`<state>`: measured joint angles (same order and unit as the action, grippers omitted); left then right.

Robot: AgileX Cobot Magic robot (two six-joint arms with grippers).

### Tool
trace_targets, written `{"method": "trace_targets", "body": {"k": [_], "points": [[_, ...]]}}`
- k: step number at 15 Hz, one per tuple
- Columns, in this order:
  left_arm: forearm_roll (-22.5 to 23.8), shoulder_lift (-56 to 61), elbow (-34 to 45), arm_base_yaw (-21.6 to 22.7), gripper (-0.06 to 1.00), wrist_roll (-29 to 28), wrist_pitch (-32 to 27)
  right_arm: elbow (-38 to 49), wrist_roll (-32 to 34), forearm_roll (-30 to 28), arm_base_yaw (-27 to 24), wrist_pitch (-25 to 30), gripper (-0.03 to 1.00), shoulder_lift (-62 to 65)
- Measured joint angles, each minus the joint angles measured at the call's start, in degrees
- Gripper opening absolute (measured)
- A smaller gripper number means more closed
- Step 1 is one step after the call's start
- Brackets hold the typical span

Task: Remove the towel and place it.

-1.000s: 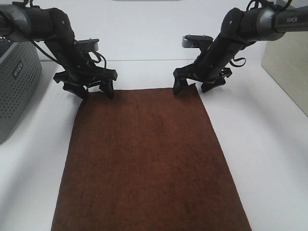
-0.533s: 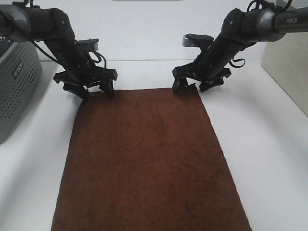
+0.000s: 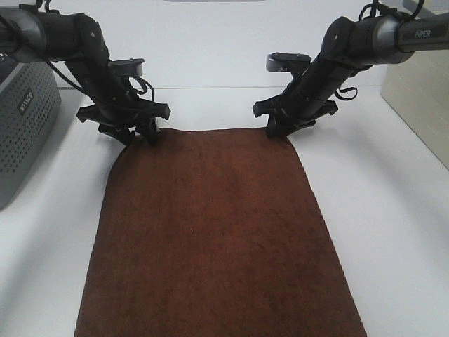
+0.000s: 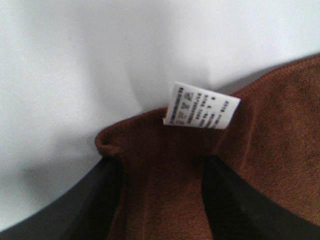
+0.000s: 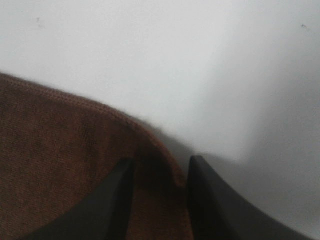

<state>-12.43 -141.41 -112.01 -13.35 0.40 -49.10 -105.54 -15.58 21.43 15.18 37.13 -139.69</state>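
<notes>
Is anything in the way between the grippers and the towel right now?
Nothing visible stands in the way. The left gripper and the right gripper each sit at a far corner of the towel, with cloth pinched between the jaws.

L tool (image 3: 142, 135) + R tool (image 3: 277, 130) now pinched onto towel (image 3: 217, 232) corners.

Bright, even light is washing the white tabletop (image 3: 393, 210) close to glare in the high view, leaving only faint shadows along the towel (image 3: 210, 232). Both wrist views are coming out blurred: the cloth's weave is softening, the tag (image 4: 201, 106) print is smearing, and grey shadow is spreading beside the out-of-focus jaws.
</notes>
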Motion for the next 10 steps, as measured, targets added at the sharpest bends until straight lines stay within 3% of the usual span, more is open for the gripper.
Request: {"method": "trace_targets", "body": {"k": [6,10], "points": [[0.17,-0.11,0.00,0.00,0.21,1.38,-0.06,0.00,0.57,-1.38,0.00,0.00,0.01,-0.11],[0.17,-0.29,0.00,0.00,0.01,3.21,-0.06,0.00,0.74,-1.83,0.00,0.00,0.01,-0.11]]}}
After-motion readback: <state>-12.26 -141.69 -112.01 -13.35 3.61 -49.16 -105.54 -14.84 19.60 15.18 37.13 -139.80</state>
